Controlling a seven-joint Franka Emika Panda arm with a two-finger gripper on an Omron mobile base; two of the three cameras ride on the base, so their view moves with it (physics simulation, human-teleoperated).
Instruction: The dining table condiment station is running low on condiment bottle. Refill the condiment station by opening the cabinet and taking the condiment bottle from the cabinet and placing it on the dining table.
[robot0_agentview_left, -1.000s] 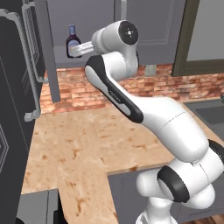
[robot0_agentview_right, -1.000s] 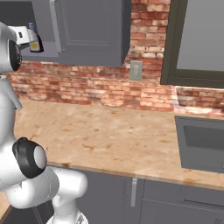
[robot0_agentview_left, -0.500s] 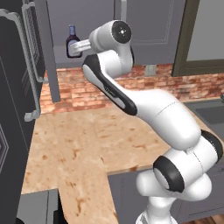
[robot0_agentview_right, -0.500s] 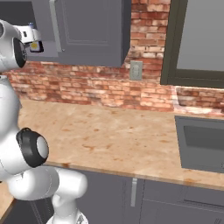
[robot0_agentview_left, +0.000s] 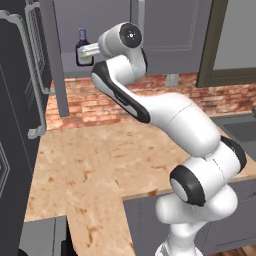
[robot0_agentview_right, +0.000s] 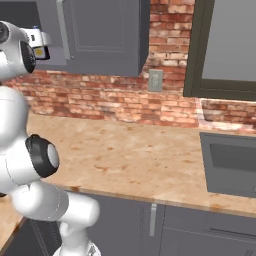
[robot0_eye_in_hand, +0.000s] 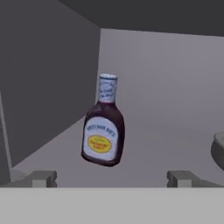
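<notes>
The claw stands wide open and holds nothing; its two fingertips rise well apart at the bottom of the hand view. The condiment bottle stands upright ahead of the claw, centred between the fingertips but apart from both. It rests on the shelf floor inside the cabinet, near the cabinet's side wall. The bottle shows a pale cap, a dark bulbous body and an oval yellow label.

In the left base view the arm reaches up to the open cabinet, with the claw level with the condiment bottle. The cabinet door stands swung outward. Below lies the mottled beige worktop, backed by a brick wall.
</notes>
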